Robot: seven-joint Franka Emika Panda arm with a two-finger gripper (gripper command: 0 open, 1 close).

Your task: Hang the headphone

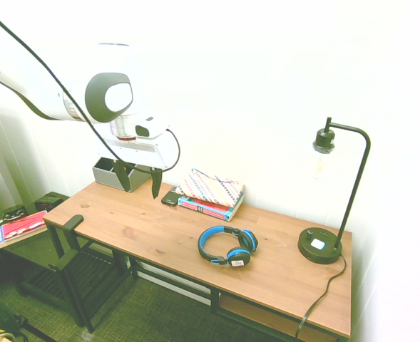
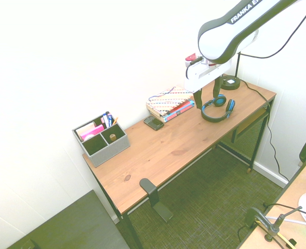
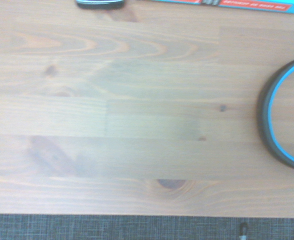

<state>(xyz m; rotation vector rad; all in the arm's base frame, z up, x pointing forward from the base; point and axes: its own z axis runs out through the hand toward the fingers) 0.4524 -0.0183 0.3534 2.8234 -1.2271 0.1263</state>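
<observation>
One long wooden desk [image 1: 160, 235] fills the scene, set against a white wall. Above it reaches the white arm [image 1: 31, 85], whose gripper [image 1: 139, 182] points straight down over bare wood, its two dark fingers [image 1: 156, 184] spread wide with nothing between them. At the far end from the arm stands a black desk lamp [image 1: 338, 192] on a round base. A grey organiser box [image 2: 102, 140] with pens and pink paper sits at the opposite end. Beside the wall lies a stack of books [image 1: 211, 194], with a small dark device [image 2: 153, 123] just beside it. The headphone [image 1: 228, 244] lies flat on the desk between the books and the lamp, well apart from the gripper; the wrist view catches only an arc of its blue-lined band.
</observation>
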